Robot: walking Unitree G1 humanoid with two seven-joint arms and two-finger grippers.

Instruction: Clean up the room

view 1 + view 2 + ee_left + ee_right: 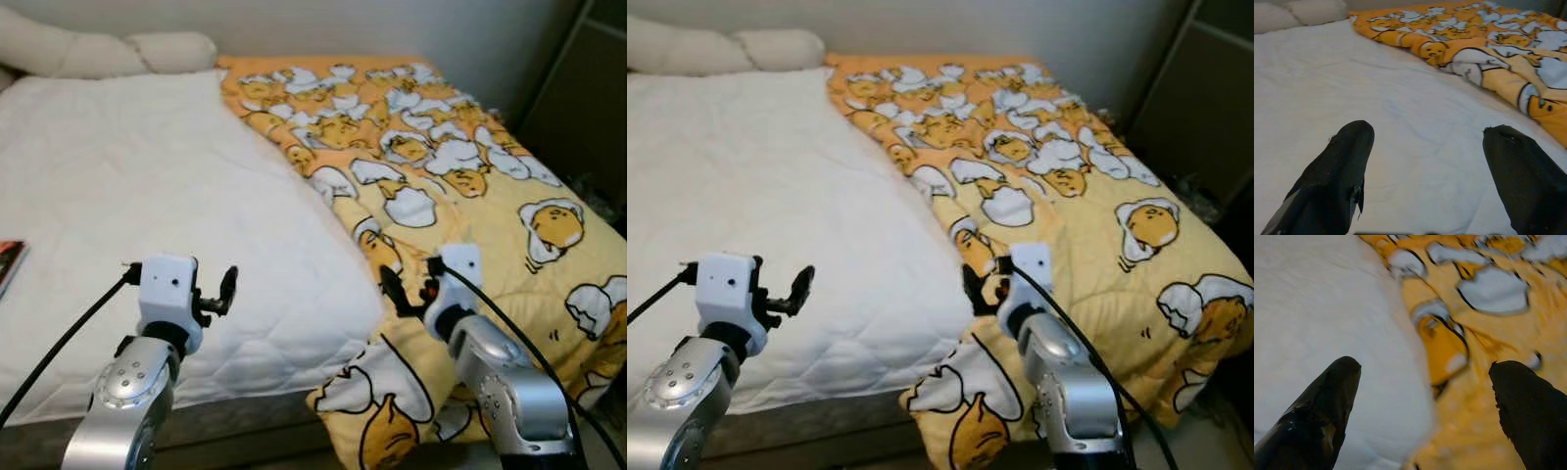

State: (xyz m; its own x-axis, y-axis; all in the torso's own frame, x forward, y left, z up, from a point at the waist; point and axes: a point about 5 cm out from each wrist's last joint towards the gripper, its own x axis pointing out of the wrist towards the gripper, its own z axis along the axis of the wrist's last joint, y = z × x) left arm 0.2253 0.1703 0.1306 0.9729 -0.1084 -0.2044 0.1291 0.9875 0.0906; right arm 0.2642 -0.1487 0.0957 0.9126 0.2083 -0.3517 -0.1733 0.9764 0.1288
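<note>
Item: yellow cartoon-print blanket (pixel 460 186), pushed to the robot's right half of the white quilted mattress (pixel 147 215), its folded edge running diagonally, one corner hanging off the foot.

Right gripper (pixel 407 292): wide, empty, over the blanket's edge near the foot.

Left gripper (pixel 1425 171): wide, empty, over bare mattress, well apart from the blanket.

Pillows (pixel 108 51): beyond the bare mattress, at the head.

Handling, judged: pinch the folded edge deep, both layers, then draw it left across the mattress.
</note>
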